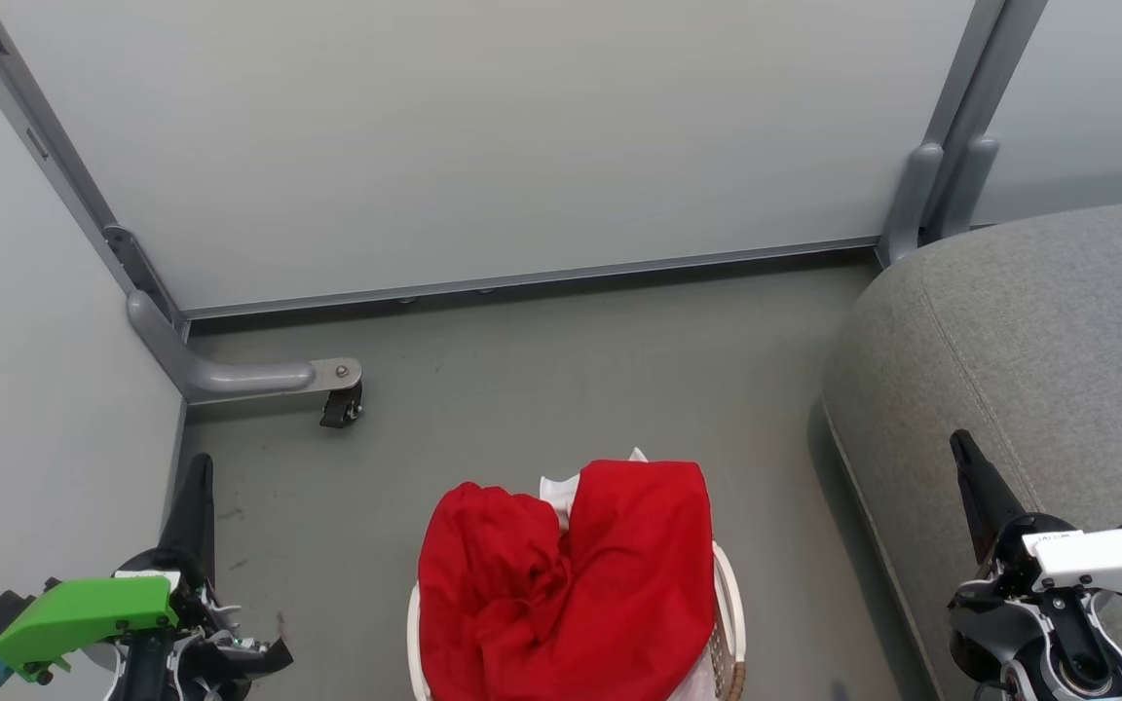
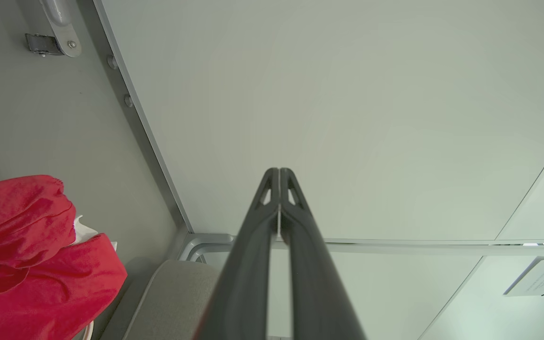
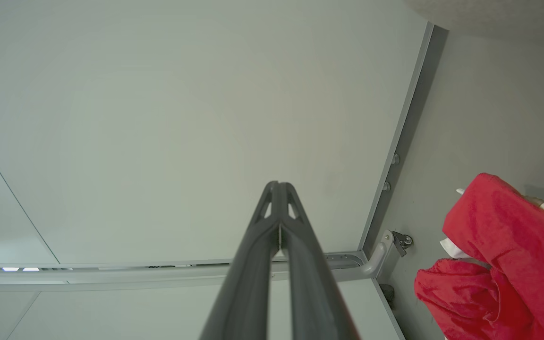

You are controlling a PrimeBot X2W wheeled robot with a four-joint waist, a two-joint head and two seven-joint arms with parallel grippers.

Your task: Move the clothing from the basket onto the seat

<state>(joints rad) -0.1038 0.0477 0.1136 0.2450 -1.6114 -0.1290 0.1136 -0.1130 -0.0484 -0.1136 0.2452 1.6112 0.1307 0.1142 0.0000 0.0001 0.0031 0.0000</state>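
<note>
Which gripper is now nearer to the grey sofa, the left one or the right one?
Right. In the head view the right gripper lies over the front edge of the sofa; the left gripper is on the left side of the basket.

Bright, even, diffuse light; sharp focus

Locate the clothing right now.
In the head view the clothing is heaped in the basket at bottom centre, spilling over its far rim, with the sofa to its right.
</note>
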